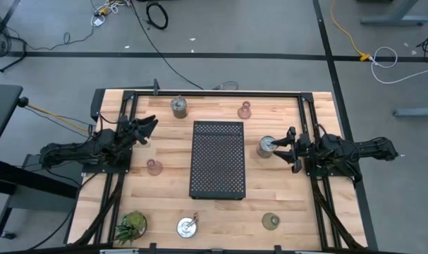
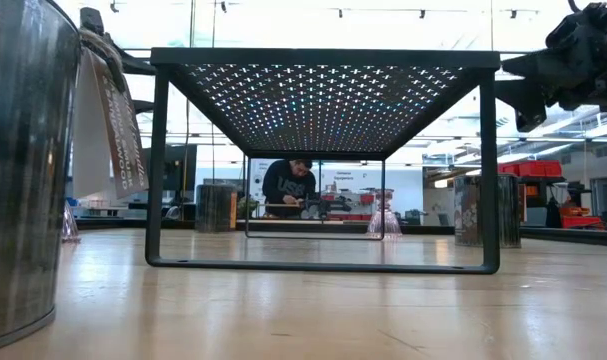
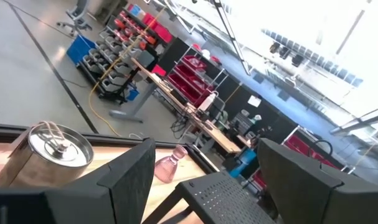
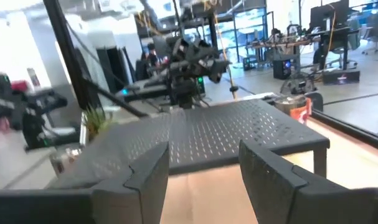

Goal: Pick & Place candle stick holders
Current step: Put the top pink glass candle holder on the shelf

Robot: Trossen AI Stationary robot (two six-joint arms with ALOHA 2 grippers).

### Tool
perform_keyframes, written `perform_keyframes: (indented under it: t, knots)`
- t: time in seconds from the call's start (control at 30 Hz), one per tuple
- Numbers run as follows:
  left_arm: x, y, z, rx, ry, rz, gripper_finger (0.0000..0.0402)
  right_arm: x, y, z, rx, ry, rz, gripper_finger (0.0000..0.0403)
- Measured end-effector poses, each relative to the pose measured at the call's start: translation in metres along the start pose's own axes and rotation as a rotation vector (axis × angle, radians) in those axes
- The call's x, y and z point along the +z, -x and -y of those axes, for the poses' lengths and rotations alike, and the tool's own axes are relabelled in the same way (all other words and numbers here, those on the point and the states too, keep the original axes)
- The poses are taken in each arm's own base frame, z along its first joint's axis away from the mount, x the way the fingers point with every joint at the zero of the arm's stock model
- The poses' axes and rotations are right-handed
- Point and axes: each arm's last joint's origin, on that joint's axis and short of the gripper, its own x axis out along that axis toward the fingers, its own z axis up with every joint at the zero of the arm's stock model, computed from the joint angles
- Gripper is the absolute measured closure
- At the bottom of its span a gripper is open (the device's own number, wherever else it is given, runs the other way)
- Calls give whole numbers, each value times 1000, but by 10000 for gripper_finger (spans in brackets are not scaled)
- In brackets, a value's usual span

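Holders are distributed around the black perforated tray [image 1: 218, 159], which stands at the centre of the wooden table [image 1: 164, 204]. Taking the tray as the clock centre in the high view: one silvery metal holder [image 1: 178, 107] stands at 11 o'clock near the far edge, a second silvery metal holder [image 1: 266, 147] stands at 3 o'clock just beside the tray, and a third silvery metal holder [image 1: 187, 226] stands at 7 o'clock near the front edge. One pink glass holder [image 1: 245, 109] stands at 1 o'clock, and the other pink glass holder [image 1: 154, 167] stands at 9 o'clock, near the tray's left side. The olive-green glass holder [image 1: 271, 221] stands at 5 o'clock. All six rest on the table surface, none on the tray. The spiky green plant [image 1: 131, 225] occupies the front left corner at 8 o'clock. The right gripper [image 1: 290, 149] is positioned just beside the 3 o'clock metal holder, jaws apart, nothing between them. The left gripper [image 1: 146, 130] is positioned at 10 o'clock, raised above the table, jaws apart and empty. A person [image 2: 290, 188] is visible in the room behind the table in the low view.
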Motion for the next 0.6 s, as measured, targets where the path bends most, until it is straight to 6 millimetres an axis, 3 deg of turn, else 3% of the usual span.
perform_keyframes:
  t: [0.4, 0.6]
  knots:
    - [0, 0, -1, 25, -4, 16, 115, 9, 0, -2, 40, -348, 87, 207]
    - [0, 0, -1, 24, -3, 16, 115, 25, 4, 4, -172, -486, 333, 207]
